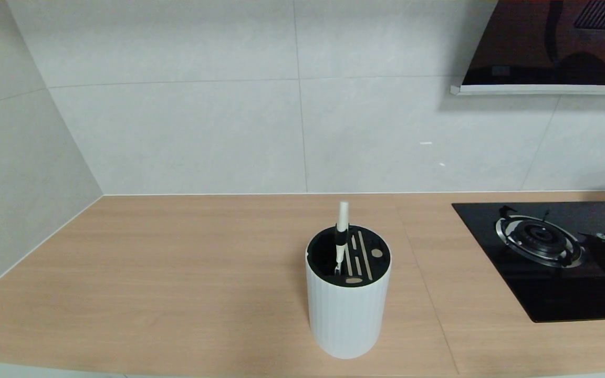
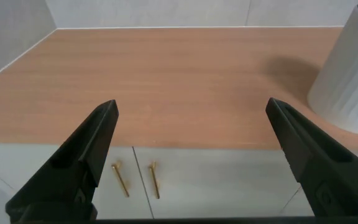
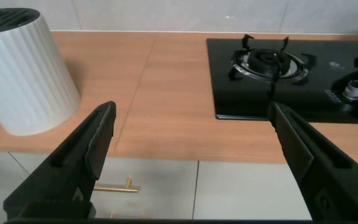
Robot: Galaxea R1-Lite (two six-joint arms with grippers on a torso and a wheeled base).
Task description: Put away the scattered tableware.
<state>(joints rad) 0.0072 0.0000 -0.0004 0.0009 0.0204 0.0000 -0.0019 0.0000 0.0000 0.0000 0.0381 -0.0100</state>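
A white ribbed cylindrical holder (image 1: 348, 304) with a black slotted top stands near the front edge of the wooden counter (image 1: 176, 262). A utensil with a white and black handle (image 1: 341, 231) sticks upright out of one of its openings. The same holder (image 2: 350, 68) appears in the left wrist view, beyond my left gripper (image 2: 191, 162), which is open and empty, held in front of the counter edge. My right gripper (image 3: 191, 162) is open and empty too, in front of the counter edge, with the holder (image 3: 23, 68) off to one side.
A black gas hob (image 1: 554, 252) with burners is set into the counter at the right, under a range hood (image 1: 549, 47). Tiled walls close the back and left. Cabinet doors with brass handles (image 2: 135, 180) lie below the counter.
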